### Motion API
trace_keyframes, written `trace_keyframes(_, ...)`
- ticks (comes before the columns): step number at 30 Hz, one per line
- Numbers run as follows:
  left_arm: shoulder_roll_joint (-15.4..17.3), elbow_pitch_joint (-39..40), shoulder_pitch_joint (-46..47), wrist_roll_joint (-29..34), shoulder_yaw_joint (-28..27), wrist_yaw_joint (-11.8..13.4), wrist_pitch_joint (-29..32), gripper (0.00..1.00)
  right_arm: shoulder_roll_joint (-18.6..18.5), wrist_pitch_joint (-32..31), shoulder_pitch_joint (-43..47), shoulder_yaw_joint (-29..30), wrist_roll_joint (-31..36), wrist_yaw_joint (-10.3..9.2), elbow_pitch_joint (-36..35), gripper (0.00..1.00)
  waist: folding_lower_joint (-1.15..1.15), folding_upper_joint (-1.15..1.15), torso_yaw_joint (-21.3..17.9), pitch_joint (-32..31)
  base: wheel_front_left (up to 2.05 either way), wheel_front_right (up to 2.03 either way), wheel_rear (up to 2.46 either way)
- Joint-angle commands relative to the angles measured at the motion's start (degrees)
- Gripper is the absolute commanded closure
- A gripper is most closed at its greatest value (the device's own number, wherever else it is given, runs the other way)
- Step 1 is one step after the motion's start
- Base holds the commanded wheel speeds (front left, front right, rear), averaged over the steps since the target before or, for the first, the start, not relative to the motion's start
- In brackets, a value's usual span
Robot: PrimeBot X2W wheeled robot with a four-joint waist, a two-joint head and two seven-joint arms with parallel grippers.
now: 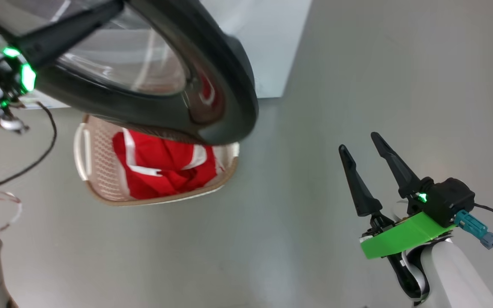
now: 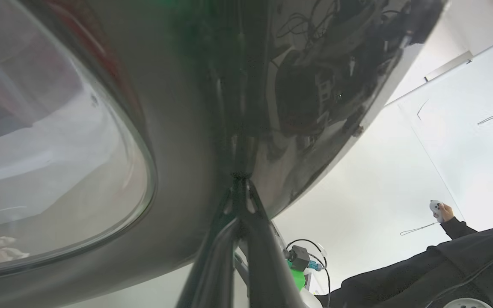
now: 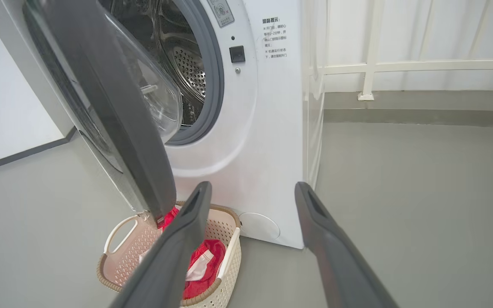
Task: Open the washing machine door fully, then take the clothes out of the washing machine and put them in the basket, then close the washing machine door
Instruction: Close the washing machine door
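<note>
The washing machine door [image 1: 212, 64] stands partly open, its black rim and glass bowl hanging over the basket [image 1: 101, 162]. My left gripper [image 1: 118, 6] is shut, and its joined fingertips [image 2: 240, 179] press against the door's glossy rim [image 2: 212, 107]. The red clothes [image 1: 165, 167] with white stripes lie in the basket on the floor. In the right wrist view the washing machine [image 3: 263, 128] shows its steel drum [image 3: 186, 72] behind the door [image 3: 114, 111], with the basket [image 3: 229, 252] and clothes [image 3: 206, 256] below. My right gripper [image 1: 358, 142] [image 3: 253, 188] hangs open and holds nothing, to the right of the basket.
A person in a dark sleeve [image 2: 464, 256] stands behind, holding a small white controller [image 2: 437, 209]. A white railing [image 3: 400, 66] runs along the back wall right of the machine. Open grey floor [image 3: 400, 192] spreads to the right.
</note>
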State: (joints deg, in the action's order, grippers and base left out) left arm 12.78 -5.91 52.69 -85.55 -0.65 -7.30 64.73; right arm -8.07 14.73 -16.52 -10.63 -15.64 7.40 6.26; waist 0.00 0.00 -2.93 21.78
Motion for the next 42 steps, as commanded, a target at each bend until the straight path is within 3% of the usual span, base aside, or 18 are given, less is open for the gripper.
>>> trace_keyframes(1,3.0,0.8,2.1,0.6,-1.7,-0.2,-0.8,1.0,0.5,0.3,-1.0,-1.2,1.0,0.09,-1.7,0.0,0.0,0.0,-2.3,1.7,0.0,0.0,0.0)
trace_keyframes(15,7.0,-7.4,8.8,3.1,-1.3,-0.2,-10.4,1.0,2.0,0.3,-1.8,-1.1,1.4,0.09,-2.2,0.0,0.0,0.0,-6.2,3.5,0.0,0.0,0.0)
trace_keyframes(23,7.8,-7.4,7.3,1.0,1.5,-0.2,-11.6,1.0,1.5,0.3,-1.5,-0.7,1.6,0.09,-1.9,0.0,0.0,0.0,-4.8,2.1,0.0,0.0,0.0)
trace_keyframes(30,9.3,-2.8,1.4,-0.1,3.7,-0.2,-12.2,1.0,0.3,0.3,-0.7,-1.0,1.3,0.09,-1.3,0.0,0.0,0.0,-2.5,-0.4,0.0,0.0,0.0)
trace_keyframes(33,9.4,-0.5,-2.8,-0.7,4.2,-0.2,-13.4,0.69,-0.5,0.3,0.1,-1.0,1.1,0.09,-0.9,0.0,0.0,0.0,-1.3,-1.9,0.0,0.0,0.0)
trace_keyframes(36,9.8,0.9,-6.9,-0.9,4.5,-0.2,-14.9,0.52,-1.4,0.3,0.9,-1.0,0.8,0.09,-0.7,0.0,0.0,0.0,0.1,-3.4,0.0,0.0,0.0)
trace_keyframes(37,9.8,1.3,-8.2,-1.1,4.5,-0.2,-15.5,0.4,-1.7,0.3,1.2,-1.1,0.7,0.09,-0.6,0.0,0.0,0.0,0.6,-3.8,0.0,0.0,0.0)
trace_keyframes(39,10.0,2.0,-10.5,-1.3,4.2,-0.2,-16.9,0.02,-2.2,0.3,1.7,-1.1,0.6,0.09,-0.4,0.0,0.0,0.0,1.5,-4.6,0.0,0.0,0.0)
trace_keyframes(42,10.4,3.0,-14.2,-0.6,4.2,-0.2,-19.6,0.0,-2.8,0.3,2.4,-1.2,0.4,0.09,-0.3,0.0,0.0,0.0,2.7,-5.7,0.0,0.0,0.0)
